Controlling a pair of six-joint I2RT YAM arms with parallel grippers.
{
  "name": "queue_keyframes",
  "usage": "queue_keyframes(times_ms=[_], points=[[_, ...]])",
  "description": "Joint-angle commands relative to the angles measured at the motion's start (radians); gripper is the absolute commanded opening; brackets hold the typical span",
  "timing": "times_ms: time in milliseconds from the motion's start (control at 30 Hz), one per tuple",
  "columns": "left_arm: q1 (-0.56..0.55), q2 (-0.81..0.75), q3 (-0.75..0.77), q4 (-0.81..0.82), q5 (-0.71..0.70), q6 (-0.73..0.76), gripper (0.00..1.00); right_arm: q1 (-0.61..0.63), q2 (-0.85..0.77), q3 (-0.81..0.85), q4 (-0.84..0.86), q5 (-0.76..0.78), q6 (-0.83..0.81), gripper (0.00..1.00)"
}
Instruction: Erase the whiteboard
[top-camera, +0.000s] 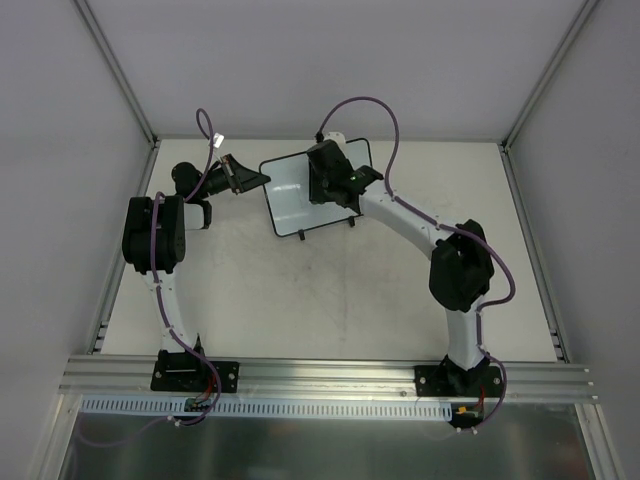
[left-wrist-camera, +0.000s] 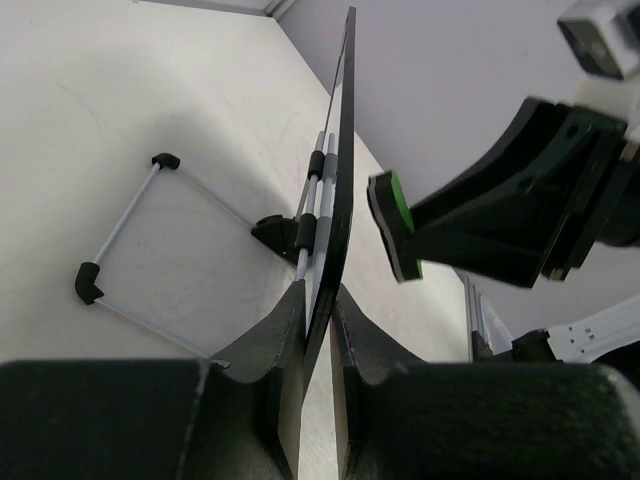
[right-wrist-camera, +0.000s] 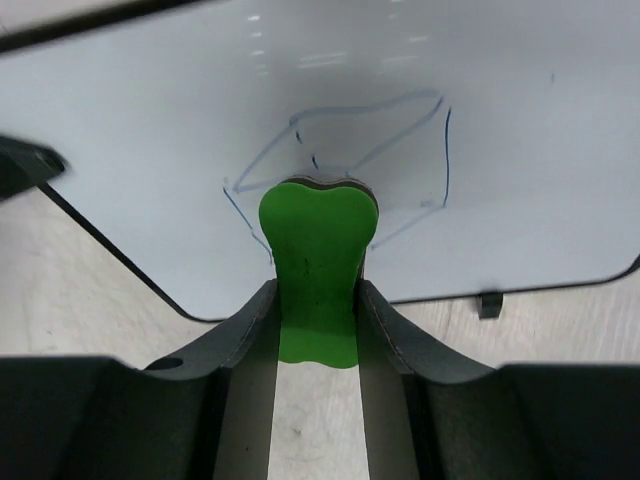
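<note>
The whiteboard stands tilted at the back middle of the table, white with a black rim and two short feet. A faint blue line sketch is on its face. My left gripper is shut on the board's left edge; the left wrist view shows the board edge-on between my gripper. My right gripper is in front of the board's face, shut on the green eraser. In the left wrist view the eraser is just off the board's face, with a narrow gap.
The board's wire stand rests on the table behind it. Grey enclosure walls and metal rails border the table on the left, right and back. An aluminium beam carrying both arm bases runs along the near edge.
</note>
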Motion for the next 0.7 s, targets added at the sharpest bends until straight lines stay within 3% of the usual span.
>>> queue_keyframes(times_ms=[0, 300, 667], points=[[0.007, -0.042, -0.020, 0.332, 0.083, -0.009, 0.00, -0.041, 0.057, 0.106, 0.006, -0.089, -0.083, 0.00], [0.004, -0.057, -0.031, 0.332, 0.091, 0.000, 0.00, -0.114, 0.143, 0.269, 0.003, -0.215, -0.095, 0.00], [-0.004, -0.074, -0.040, 0.332, 0.100, 0.016, 0.00, -0.101, 0.158, 0.262, 0.001, -0.260, -0.084, 0.00]])
